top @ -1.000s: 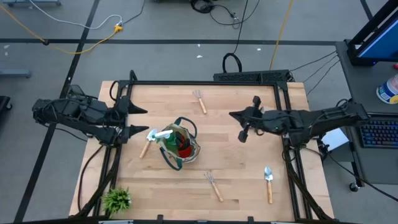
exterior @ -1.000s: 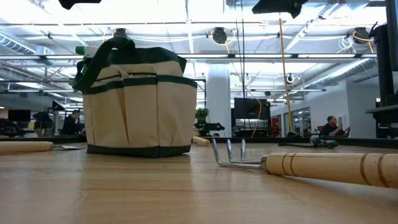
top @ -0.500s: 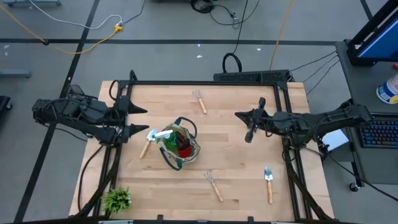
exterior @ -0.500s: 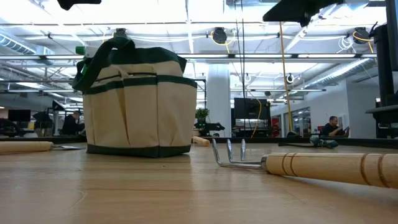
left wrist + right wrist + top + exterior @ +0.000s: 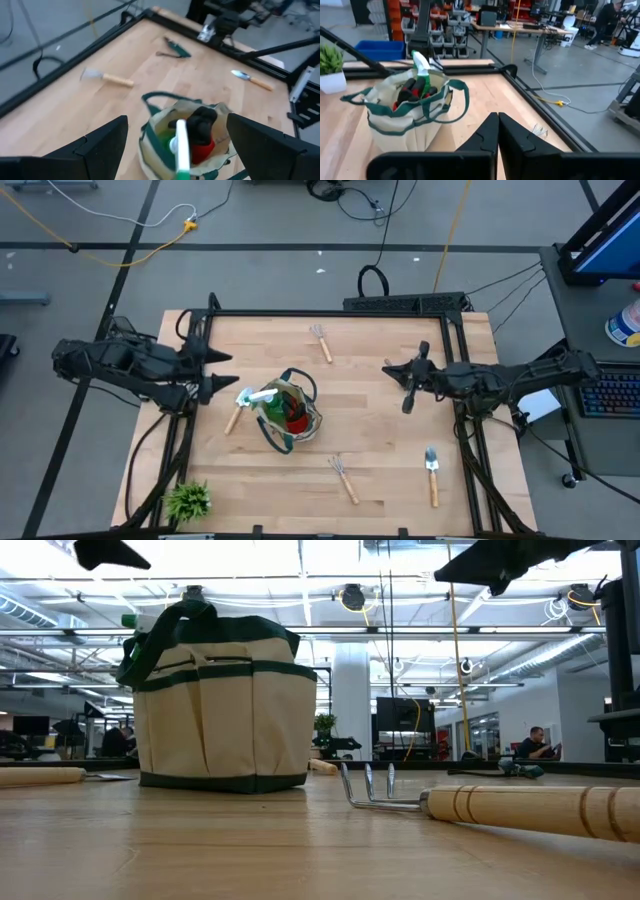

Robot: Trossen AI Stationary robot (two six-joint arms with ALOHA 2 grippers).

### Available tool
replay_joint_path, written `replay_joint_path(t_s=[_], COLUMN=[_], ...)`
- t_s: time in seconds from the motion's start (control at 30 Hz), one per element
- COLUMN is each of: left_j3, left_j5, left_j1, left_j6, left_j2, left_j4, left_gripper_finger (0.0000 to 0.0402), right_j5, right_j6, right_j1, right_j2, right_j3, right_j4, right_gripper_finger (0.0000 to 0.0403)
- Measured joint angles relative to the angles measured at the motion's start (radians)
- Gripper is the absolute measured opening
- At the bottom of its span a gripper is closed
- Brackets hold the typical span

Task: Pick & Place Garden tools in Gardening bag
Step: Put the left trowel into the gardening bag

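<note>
The beige gardening bag with green trim stands upright on its base at the table's middle. A green spray bottle and red-and-black gloves stick out of its top. On the table lie a rake at the far side, a second rake near the front, a trowel at the near right, and a wooden-handled tool left of the bag. Dark shears lie near the right arm. My left gripper hovers open, left of the bag. My right gripper hovers shut, right of it.
A small spiky green plant stands at the near left corner. A black frame rims the table. Bare wood lies between the bag and my right gripper. People sit at desks in the room beyond.
My right gripper has drawn back toward the table's right edge and sunk a little, staying shut. My left gripper has rolled at the wrist and tipped downward without leaving its place. The bag and the tools have not moved.
</note>
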Motion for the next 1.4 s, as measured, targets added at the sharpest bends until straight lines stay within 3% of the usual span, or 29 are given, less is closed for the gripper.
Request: replay_joint_path(t_s=[0.27,0.53,0.7,0.97,1.4], left_j3=[0.000,0.000,0.000,0.000,0.000], left_j5=[-0.001,0.077,0.136,0.147,0.042], left_j1=[0.000,0.000,0.000,0.000,0.000], left_j6=[-0.224,-0.386,-0.434,-0.475,-0.522], left_j2=[0.036,0.116,0.160,0.179,0.179], left_j4=[-0.161,-0.260,-0.309,-0.389,-0.442], left_gripper_finger=[0.0347,0.0347,0.0347,0.0347,0.0347], right_j5=[-0.001,-0.001,-0.001,-0.001,-0.001], right_j6=[-0.029,-0.031,-0.030,-0.030,-0.030], right_j1=[0.000,0.000,0.000,0.000,0.000], right_j2=[-0.040,-0.079,-0.092,-0.095,-0.095], right_j3=[-0.090,-0.160,-0.175,-0.179,-0.179], right_j4=[0.118,0.179,0.179,0.179,0.179], right_gripper_finger=[0.0000,0.0000,0.0000,0.0000,0.0000])
